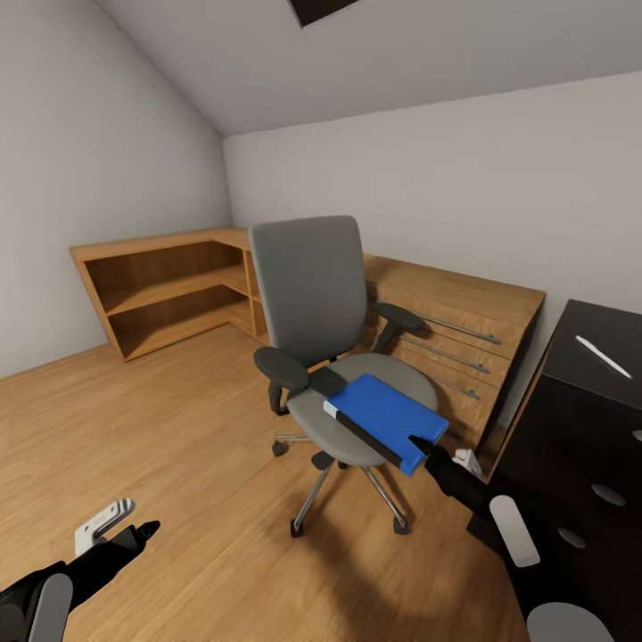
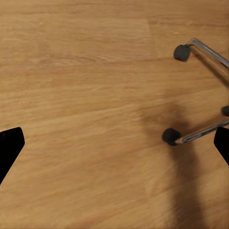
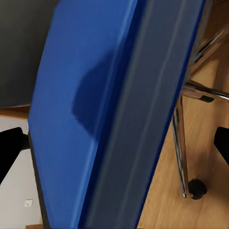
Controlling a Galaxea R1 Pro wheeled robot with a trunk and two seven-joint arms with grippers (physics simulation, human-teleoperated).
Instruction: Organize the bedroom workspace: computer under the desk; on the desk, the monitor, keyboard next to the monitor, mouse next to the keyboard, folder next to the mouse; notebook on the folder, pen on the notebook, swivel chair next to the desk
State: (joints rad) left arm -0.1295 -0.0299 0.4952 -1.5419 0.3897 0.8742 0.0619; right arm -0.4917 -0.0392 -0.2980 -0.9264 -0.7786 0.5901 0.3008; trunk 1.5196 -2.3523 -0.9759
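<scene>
Right gripper (image 1: pixel 419 443) — jaws spread wide, holding nothing — is hovering at the flat bright blue folder (image 1: pixel 390 417) lying on the grey upholstered swivel chair (image 1: pixel 314 294).

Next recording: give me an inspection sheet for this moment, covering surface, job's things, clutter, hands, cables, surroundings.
Surface: wood floor; black desk at right.
Job's things: blue folder lies on the swivel chair seat; the dark strip along its edge is part of the folder.
Clutter: white pen-like object on desk.
Hands: right hand open at the folder's near corner; left hand open, low over floor.
Cables: nothing seen.
Surroundings: light-wood shelving, grey walls.
</scene>
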